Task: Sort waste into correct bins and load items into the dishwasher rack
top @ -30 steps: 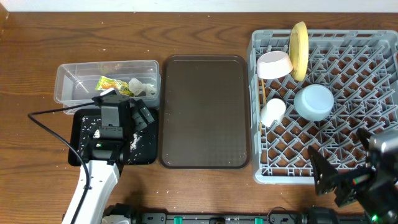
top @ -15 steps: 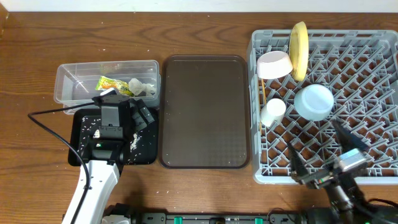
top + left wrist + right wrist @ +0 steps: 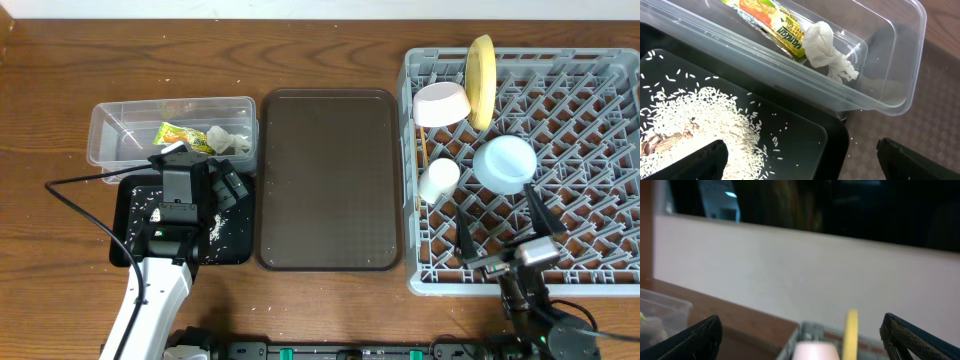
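The grey dishwasher rack [image 3: 600,90] holds a yellow-green plate [image 3: 482,70] on edge, a white bowl [image 3: 442,103], a small white cup [image 3: 438,180] and a light blue bowl [image 3: 505,163]. Thin wooden chopsticks [image 3: 421,160] lie by its left wall. The clear tub [image 3: 120,135] holds the orange-and-green wrapper [image 3: 772,20] and the crumpled tissue [image 3: 827,50]. Rice [image 3: 700,120] lies in the black tray [image 3: 805,135]. My left gripper [image 3: 805,165] hangs open over that tray's right end, holding nothing. My right gripper [image 3: 500,225] stands open and empty above the rack's front edge, pointing towards the plate [image 3: 852,332].
A large brown serving tray [image 3: 330,180] lies between the bins and the rack. A black cable [image 3: 80,205] runs over the table left of the black tray. A few rice grains lie on the serving tray beside the black tray. A pale wall [image 3: 790,265] stands behind the table.
My right arm has swung left from the rack's front right corner to its front middle, and its gripper has turned level. The left arm and every object have stayed put.
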